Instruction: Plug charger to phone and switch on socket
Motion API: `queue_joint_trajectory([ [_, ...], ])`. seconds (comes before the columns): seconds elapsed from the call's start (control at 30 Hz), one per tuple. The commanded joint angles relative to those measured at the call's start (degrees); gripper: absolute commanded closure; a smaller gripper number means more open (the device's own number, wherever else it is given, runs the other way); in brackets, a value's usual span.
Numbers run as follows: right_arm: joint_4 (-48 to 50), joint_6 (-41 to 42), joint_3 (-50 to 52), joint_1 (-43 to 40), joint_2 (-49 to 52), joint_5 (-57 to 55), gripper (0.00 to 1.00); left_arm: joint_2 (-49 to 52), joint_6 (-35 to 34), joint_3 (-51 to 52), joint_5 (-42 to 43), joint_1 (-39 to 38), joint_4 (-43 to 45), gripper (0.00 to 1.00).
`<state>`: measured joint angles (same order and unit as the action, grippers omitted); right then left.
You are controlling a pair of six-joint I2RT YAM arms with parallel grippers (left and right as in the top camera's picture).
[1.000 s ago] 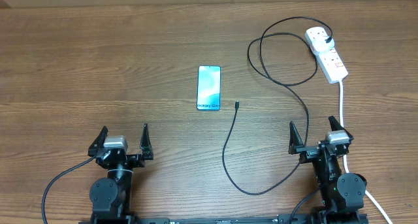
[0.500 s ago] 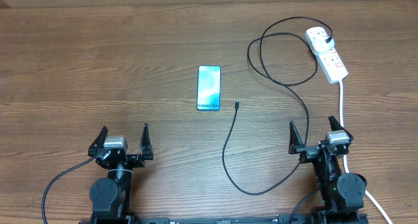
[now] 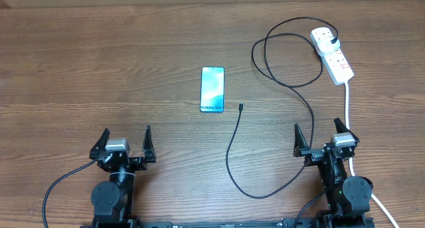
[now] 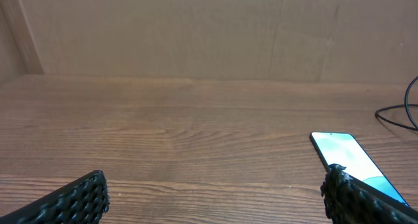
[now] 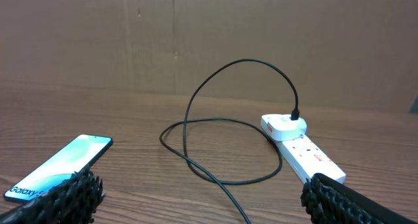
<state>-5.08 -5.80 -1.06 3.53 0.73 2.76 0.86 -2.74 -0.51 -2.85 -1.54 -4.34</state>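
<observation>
Phone point(image 3: 212, 90) is lying flat mid-counter point(image 3: 99, 62), screen up, long edges running toward the arms. Charger point(image 3: 228, 155) connector tip point(image 3: 241, 108) is resting just beside the phone's near right corner, not touching it. Its cable is looping right and back to the socket point(image 3: 333, 55), near the far right edge. Left pincer point(image 3: 126, 131) and right pincer point(image 3: 317, 126) are both standing wide open at the near edge, holding nothing. Bare wood is spreading left of the phone.
</observation>
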Motion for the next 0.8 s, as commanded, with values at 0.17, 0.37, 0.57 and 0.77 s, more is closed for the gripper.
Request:
queue_joint_trajectory([
  [0.17,0.5,-0.1,0.6,0.5,-0.5,0.3,0.0,-0.5,1.1,0.2,-0.3,-0.3,0.1,0.0],
  [0.37,0.5,-0.1,0.6,0.5,-0.5,0.3,0.0,-0.5,1.1,0.2,-0.3,-0.3,0.1,0.0],
  [0.57,0.5,-0.1,0.6,0.5,-0.5,0.3,0.0,-0.5,1.0,0.2,-0.2,-0.4,0.1,0.0],
  [0.77,0.5,-0.1,0.6,0.5,-0.5,0.3,0.0,-0.5,-0.5,0.2,2.1,-0.4,0.3,0.0],
])
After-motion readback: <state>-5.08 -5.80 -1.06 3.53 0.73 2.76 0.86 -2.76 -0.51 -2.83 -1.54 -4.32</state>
